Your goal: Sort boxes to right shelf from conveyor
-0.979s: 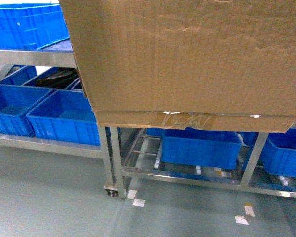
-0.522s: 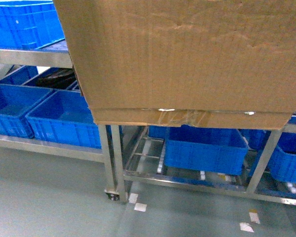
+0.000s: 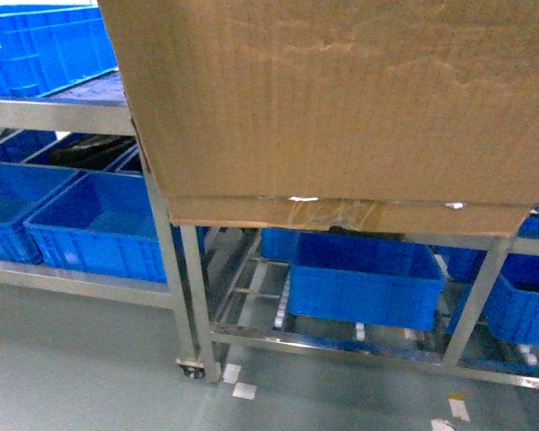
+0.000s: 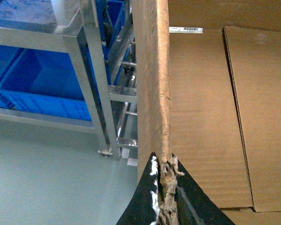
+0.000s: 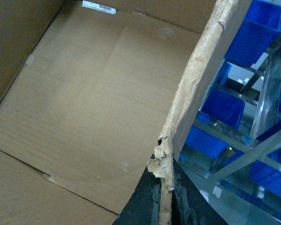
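Note:
A large brown cardboard box (image 3: 341, 99) hangs in the air and fills the top of the head view, taped along its bottom edge. Behind and below it stands the steel right shelf (image 3: 341, 341). My left gripper (image 4: 166, 201) is shut on the box's left wall, pinching its ragged rim. My right gripper (image 5: 166, 201) is shut the same way on the torn rim of the right wall. Both wrist views look down into the box's bare inside (image 5: 84, 93). The box hides both grippers in the head view. The conveyor is out of view.
Blue plastic crates sit on the shelf's lower tier (image 3: 359, 278) and on a second steel rack at the left (image 3: 90, 224). A caster foot (image 3: 190, 368) stands on the grey-green floor beside white tape scraps (image 3: 244, 391). Steel posts (image 4: 91, 70) rise close to the box's left wall.
In the head view the racks and crates have slid left and a little down. The box keeps about the same place between my grippers.

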Available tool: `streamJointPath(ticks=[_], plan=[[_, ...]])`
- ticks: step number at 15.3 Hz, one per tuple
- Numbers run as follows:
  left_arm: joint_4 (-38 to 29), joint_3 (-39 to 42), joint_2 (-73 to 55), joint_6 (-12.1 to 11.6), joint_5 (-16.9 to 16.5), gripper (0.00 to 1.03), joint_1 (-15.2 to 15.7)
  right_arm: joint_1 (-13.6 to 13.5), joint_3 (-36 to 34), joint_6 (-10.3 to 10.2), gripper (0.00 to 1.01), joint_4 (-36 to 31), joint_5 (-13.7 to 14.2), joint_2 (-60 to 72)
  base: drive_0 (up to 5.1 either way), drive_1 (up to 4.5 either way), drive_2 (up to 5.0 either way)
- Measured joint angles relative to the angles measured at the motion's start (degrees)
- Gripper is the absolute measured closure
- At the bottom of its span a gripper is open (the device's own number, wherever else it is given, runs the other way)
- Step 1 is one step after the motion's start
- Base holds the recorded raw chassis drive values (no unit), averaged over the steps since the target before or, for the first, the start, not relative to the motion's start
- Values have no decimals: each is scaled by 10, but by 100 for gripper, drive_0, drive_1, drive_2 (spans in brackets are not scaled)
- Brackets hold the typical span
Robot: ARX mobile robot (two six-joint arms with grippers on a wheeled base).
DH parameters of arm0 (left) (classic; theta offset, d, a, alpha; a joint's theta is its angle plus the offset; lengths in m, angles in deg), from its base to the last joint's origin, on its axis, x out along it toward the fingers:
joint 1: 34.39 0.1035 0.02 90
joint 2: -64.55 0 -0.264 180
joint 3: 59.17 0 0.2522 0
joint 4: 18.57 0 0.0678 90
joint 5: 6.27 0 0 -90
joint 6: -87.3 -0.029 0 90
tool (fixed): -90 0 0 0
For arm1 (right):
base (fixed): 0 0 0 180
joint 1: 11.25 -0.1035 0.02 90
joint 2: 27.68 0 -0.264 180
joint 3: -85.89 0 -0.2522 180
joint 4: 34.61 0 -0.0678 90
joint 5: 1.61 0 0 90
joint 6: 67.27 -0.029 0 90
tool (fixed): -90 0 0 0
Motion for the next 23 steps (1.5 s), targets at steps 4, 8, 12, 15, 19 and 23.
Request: streamJointPath(ticks=[4, 8, 12, 15, 19, 23], plan=[[6, 0, -4, 0, -2, 101, 3, -1, 0, 0, 99, 4, 0, 2, 486, -251, -251], [3, 0, -4, 0, -2, 101, -3, 4, 0, 0, 99, 5, 0, 2, 486, -251, -251], [8, 0, -4, 0, -2, 101, 1, 0, 0, 0, 99, 5, 0, 1, 486, -251, -251], [6, 0, -3, 0, -1, 101, 0, 0, 0, 0, 99, 5, 0, 1, -84, 231, -163], [5, 0, -3, 0, -1, 101, 3, -1, 0, 0, 99, 2, 0, 2, -368, 472, -118], [4, 0, -3, 0, -2, 101, 0, 0, 0, 0, 99, 5, 0, 2, -368, 472, -118]])
